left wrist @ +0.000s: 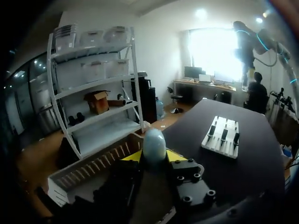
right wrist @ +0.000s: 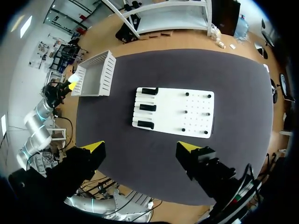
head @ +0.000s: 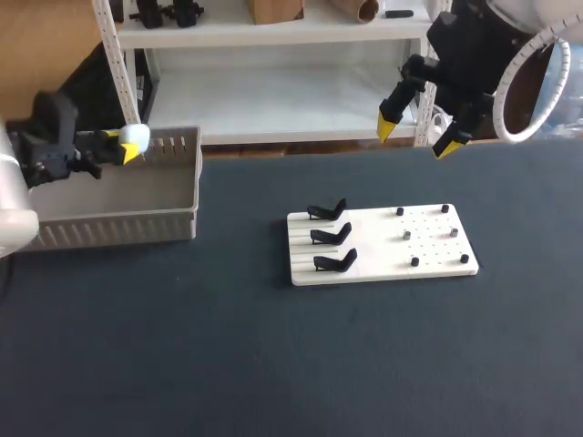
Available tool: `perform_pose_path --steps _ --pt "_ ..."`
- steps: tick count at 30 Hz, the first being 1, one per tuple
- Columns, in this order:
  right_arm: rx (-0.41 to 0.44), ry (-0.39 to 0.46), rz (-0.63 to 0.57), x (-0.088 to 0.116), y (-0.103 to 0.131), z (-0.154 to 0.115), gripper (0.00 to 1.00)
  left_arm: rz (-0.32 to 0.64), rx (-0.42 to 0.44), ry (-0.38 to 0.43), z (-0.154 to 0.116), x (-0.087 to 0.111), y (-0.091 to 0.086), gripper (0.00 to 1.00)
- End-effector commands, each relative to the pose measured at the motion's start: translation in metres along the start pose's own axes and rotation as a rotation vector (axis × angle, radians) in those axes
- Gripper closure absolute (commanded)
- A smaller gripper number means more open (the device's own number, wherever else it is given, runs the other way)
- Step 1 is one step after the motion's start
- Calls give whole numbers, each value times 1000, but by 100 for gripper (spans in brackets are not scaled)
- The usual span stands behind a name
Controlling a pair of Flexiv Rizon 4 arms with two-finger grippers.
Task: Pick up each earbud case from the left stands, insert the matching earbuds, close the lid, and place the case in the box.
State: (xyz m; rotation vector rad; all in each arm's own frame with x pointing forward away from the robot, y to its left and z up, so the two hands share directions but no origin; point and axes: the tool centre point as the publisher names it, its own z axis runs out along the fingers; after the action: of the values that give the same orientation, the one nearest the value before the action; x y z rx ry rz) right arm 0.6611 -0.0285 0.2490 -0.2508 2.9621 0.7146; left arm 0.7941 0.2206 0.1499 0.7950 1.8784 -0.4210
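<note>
The dark bench (head: 273, 364) carries a grey slatted box (head: 118, 223) at nine o'clock of a white board (head: 428, 250). The right pincer (head: 417, 137) hangs high at the board's twelve o'clock, fingers apart. Three black stands (head: 330, 236) line the board's nine o'clock side. The left pincer (head: 130, 146) is clamped on a pale blue earbud case (head: 135, 137), which stands up between its yellow tips over the box's far rim.

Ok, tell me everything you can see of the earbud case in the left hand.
The earbud case is a smooth, pale blue-white, egg-shaped shell, plastic by its look, lid apparently shut. The yellow tips of the left hand pinch it from both sides, its rounded end sticking out past them, above the grey slatted box. Nothing else touches it.
</note>
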Motion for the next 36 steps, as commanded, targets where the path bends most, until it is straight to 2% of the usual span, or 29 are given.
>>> perform_pose_path --steps 1,9,13,19,20,21,22,23,32,36 --pt "2 -11 2 4 0 -1 0 -23 -162 -17 24 16 15 100" --pt "2 -11 2 4 0 -1 0 -57 -98 -11 43 40 38 100" --pt "2 -11 2 4 0 -1 0 -77 -95 3 50 51 49 100" --pt "2 -11 2 4 0 -1 0 -61 -62 3 55 47 55 100" --pt "2 -11 2 4 0 -1 0 -54 -52 7 56 46 55 76" --pt "2 -11 2 4 0 -1 0 -41 -49 23 57 45 54 44" --pt "2 -11 2 4 0 -1 0 -38 -47 25 57 44 54 6" --pt "2 -11 2 4 0 -1 0 -34 -40 20 58 43 51 0" --pt "2 -11 2 4 0 -1 0 -11 -8 -42 46 28 30 0" --pt "2 -11 2 4 0 -1 0 -11 -8 -42 46 28 30 0"
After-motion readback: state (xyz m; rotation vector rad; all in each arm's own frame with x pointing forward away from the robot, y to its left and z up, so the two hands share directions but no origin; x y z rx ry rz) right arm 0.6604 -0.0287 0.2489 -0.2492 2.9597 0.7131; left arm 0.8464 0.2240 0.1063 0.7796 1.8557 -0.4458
